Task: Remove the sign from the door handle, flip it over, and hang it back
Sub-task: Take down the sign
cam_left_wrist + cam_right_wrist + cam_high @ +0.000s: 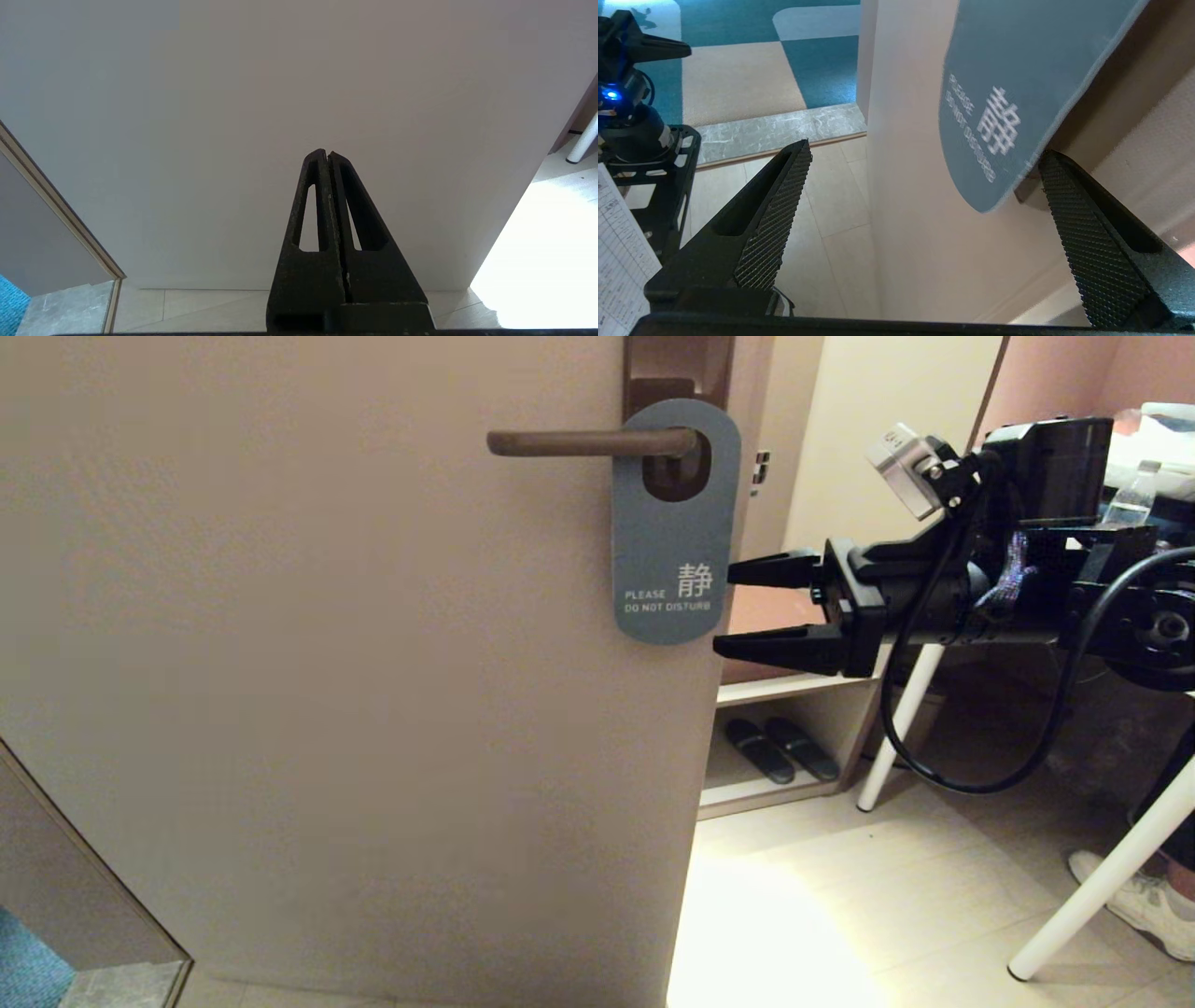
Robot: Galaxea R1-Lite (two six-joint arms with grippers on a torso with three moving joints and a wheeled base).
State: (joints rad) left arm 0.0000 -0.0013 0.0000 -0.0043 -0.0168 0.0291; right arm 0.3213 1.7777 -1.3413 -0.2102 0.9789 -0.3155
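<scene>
sign [674,523] hangs on the door handle [590,442], blue "do not disturb" side out; right gripper [724,607] spread wide just beside its lower edge, not touching; left gripper [328,154] closed, idle, low by the door; step looks like approach for removal; next: close on the lower edge, lift it off the lever

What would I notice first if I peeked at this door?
A blue sign saying PLEASE DO NOT DISTURB hangs on the brown door handle. Right beside its lower edge, the right gripper waits with black fingers spread wide, not touching it.
</scene>
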